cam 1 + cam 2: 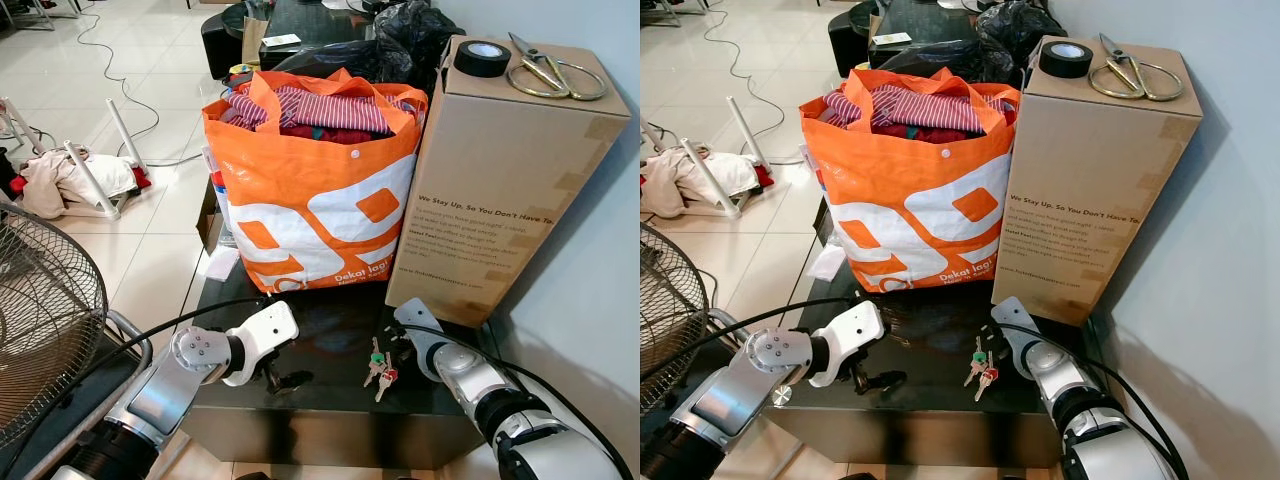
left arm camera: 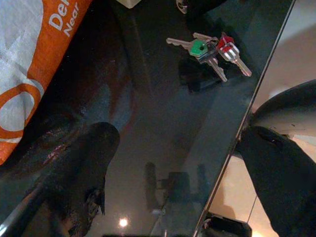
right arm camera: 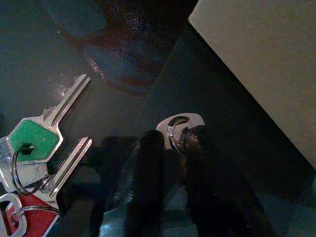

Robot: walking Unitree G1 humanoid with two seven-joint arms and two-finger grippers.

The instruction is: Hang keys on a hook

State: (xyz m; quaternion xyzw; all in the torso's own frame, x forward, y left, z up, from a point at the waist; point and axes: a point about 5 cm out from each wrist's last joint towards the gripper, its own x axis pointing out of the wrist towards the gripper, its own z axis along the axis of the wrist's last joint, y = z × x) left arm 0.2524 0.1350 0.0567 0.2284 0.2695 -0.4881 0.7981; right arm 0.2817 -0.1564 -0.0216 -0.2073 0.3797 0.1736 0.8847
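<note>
A bunch of keys (image 1: 378,366) with one green and one red head lies on the glossy black table (image 1: 330,400), near its front edge. My right gripper (image 1: 398,343) rests on the table just behind the keys. In the right wrist view its two black fingers (image 3: 148,168) stand close together, pinching a silver piece (image 3: 180,129) that is separate from the key bunch (image 3: 34,158). My left gripper (image 1: 285,378) lies low on the table to the left of the keys, open, with nothing between its fingers (image 2: 98,148). From there the keys (image 2: 210,49) lie to the right.
An orange shopping bag (image 1: 320,200) full of clothes and a tall cardboard box (image 1: 500,200) stand at the back of the table. A black tape roll (image 1: 482,57) and scissors (image 1: 550,72) lie on the box. A fan (image 1: 40,310) stands at the left.
</note>
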